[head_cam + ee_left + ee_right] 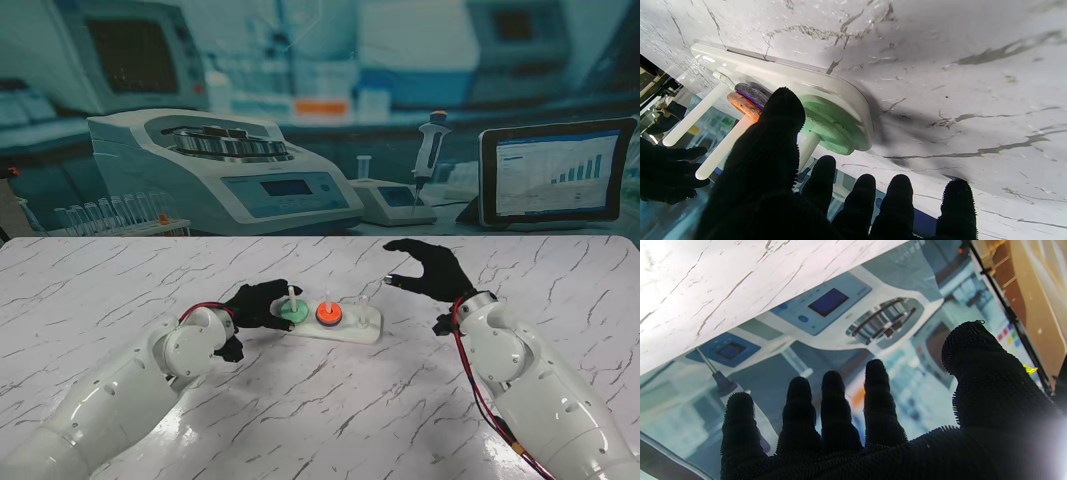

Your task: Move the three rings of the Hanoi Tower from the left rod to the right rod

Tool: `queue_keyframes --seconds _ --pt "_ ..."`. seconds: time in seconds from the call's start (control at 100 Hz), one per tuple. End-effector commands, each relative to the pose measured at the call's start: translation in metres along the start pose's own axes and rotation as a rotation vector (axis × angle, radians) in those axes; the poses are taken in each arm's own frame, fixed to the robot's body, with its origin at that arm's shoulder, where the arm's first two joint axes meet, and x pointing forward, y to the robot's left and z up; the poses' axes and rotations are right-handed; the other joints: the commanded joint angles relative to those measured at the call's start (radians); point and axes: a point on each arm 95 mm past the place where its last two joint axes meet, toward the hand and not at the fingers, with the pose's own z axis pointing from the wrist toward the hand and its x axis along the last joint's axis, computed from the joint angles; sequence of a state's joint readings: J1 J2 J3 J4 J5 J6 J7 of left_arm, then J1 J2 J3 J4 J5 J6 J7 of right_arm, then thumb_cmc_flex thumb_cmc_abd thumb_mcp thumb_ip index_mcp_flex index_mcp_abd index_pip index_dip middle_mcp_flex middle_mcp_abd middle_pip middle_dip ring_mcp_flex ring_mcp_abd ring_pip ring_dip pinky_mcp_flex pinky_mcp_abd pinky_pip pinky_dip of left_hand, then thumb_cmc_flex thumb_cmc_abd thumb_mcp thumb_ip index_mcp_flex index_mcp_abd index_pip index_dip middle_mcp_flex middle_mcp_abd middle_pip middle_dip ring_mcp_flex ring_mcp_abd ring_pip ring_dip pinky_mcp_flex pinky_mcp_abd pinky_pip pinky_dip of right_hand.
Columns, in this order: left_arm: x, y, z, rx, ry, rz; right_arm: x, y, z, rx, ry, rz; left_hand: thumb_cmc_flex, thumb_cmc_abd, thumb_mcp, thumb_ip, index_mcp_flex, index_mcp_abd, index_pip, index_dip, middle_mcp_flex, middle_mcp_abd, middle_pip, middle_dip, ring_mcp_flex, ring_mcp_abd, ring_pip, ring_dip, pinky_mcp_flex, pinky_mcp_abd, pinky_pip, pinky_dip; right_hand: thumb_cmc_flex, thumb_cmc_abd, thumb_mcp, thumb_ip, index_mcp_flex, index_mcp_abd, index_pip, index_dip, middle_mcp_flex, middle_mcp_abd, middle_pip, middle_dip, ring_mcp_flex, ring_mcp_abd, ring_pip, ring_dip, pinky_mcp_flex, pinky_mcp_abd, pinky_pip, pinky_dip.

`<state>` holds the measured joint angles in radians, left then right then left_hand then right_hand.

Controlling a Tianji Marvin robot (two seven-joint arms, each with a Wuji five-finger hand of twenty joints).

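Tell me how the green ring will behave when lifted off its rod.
The green ring looks like a stiff, flat disc, so it probably won't flex. It sits flush on the base, leaving the fingers little edge. Tilted, it may bind on the rod.

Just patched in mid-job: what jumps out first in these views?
The white base with three rods sits mid-table; a green ring is on its left rod and an orange ring on the middle rod, with a purple ring under the orange one in the left wrist view. The black-gloved left hand is at the green ring. The right hand hovers open beyond the base's right end, holding nothing.
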<state>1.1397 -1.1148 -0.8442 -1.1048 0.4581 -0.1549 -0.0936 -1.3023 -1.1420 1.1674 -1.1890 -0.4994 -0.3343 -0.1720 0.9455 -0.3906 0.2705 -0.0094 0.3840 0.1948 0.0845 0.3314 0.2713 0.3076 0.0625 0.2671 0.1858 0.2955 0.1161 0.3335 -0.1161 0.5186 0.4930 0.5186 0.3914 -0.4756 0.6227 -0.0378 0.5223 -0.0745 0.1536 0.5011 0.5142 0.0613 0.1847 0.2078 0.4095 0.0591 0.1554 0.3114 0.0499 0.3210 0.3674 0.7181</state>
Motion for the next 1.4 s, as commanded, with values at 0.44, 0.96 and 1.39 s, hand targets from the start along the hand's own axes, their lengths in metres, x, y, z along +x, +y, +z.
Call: queue_keyframes --seconds 0.44,0.96,1.39 --pt "0.0016 0.0106 0.0023 -0.031 0.004 0.054 0.0023 -0.0048 -0.0001 -0.006 0.007 0.015 -0.009 -0.029 0.035 -0.012 0.062 -0.089 0.065 0.069 -0.034 -0.01 -0.01 0.001 -0.023 -0.027 -0.015 -0.003 0.026 0.018 0.027 0.013 0.015 0.016 -0.018 0.019 0.01 -0.011 0.024 -0.012 0.014 -0.008 0.009 0.011 -0.046 0.0 0.018 0.019 -0.02 -0.074 0.015 0.009" --pt "0.0019 0.0113 0.0042 -0.012 0.0 0.097 0.0015 -0.0051 -0.0002 -0.006 0.005 0.017 -0.016 -0.026 0.042 -0.013 0.006 -0.067 0.037 0.09 -0.047 0.0 -0.01 0.003 -0.024 -0.026 -0.013 0.0 0.026 0.018 0.038 0.017 0.02 0.018 -0.024 0.02 0.01 -0.009 0.029 -0.011 0.016 -0.007 0.014 0.014 -0.039 0.001 0.003 0.022 -0.022 -0.075 0.016 0.01" --pt "0.0023 0.0053 0.0039 -0.048 0.009 0.108 0.0015 -0.0054 0.0001 -0.005 0.004 0.018 -0.036 -0.033 0.035 -0.014 -0.055 -0.006 -0.017 0.05 -0.122 0.015 -0.032 -0.007 -0.06 -0.019 -0.026 -0.006 0.011 0.013 0.019 0.007 0.024 0.018 -0.025 0.02 0.021 -0.02 0.036 -0.01 0.028 -0.013 0.019 0.018 -0.036 -0.003 0.001 0.026 -0.02 -0.076 0.017 0.01"
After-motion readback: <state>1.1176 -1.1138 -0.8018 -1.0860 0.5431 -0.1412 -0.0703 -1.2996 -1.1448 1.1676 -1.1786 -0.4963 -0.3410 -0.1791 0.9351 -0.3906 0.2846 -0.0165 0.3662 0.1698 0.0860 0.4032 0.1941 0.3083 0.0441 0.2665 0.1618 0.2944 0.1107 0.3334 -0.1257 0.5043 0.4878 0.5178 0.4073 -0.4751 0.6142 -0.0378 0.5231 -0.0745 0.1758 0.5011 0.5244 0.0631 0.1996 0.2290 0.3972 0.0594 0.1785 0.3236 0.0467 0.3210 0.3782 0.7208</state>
